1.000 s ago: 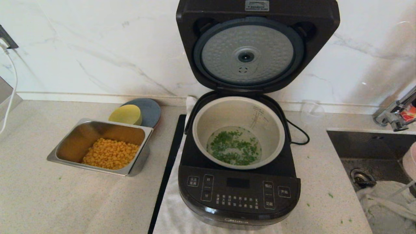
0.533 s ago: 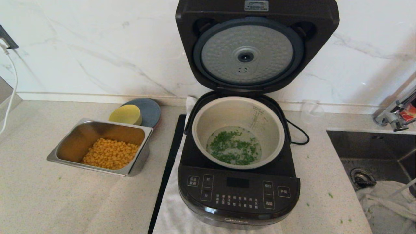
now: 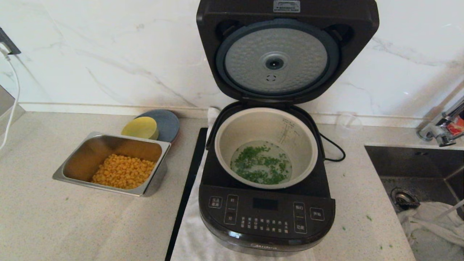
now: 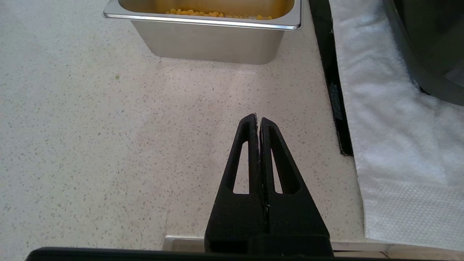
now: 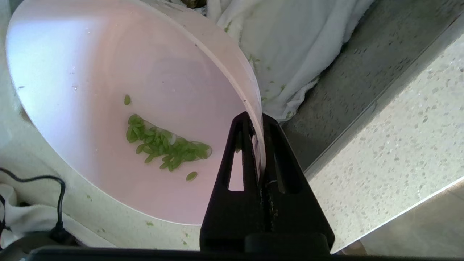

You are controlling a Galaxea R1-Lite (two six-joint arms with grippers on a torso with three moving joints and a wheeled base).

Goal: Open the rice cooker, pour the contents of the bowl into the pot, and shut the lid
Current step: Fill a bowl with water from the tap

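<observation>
The dark rice cooker (image 3: 266, 214) stands at centre with its lid (image 3: 279, 54) raised upright, silver dimpled underside facing me. Chopped green herbs (image 3: 261, 165) lie in water at the bottom of the cream pot (image 3: 239, 127). In the right wrist view my right gripper (image 5: 255, 121) is shut on the rim of the white bowl (image 5: 90, 72), which holds a few leftover green bits (image 5: 163, 143), over the sink area. Neither the bowl nor either gripper shows in the head view. My left gripper (image 4: 258, 119) is shut on nothing above the counter in front of the corn tray.
A steel tray of corn (image 3: 141, 145) sits left of the cooker, with a yellow dish (image 3: 140, 127) and a grey plate (image 3: 167, 122) behind it. The sink (image 3: 409, 163) with a white cloth (image 3: 431, 221) lies to the right, beside the faucet (image 3: 440, 127). A white towel (image 4: 391, 119) lies under the cooker.
The pinkish bowl edge seen at the far right over the sink a second ago has left the head view. The cooker and its lid have not moved.
</observation>
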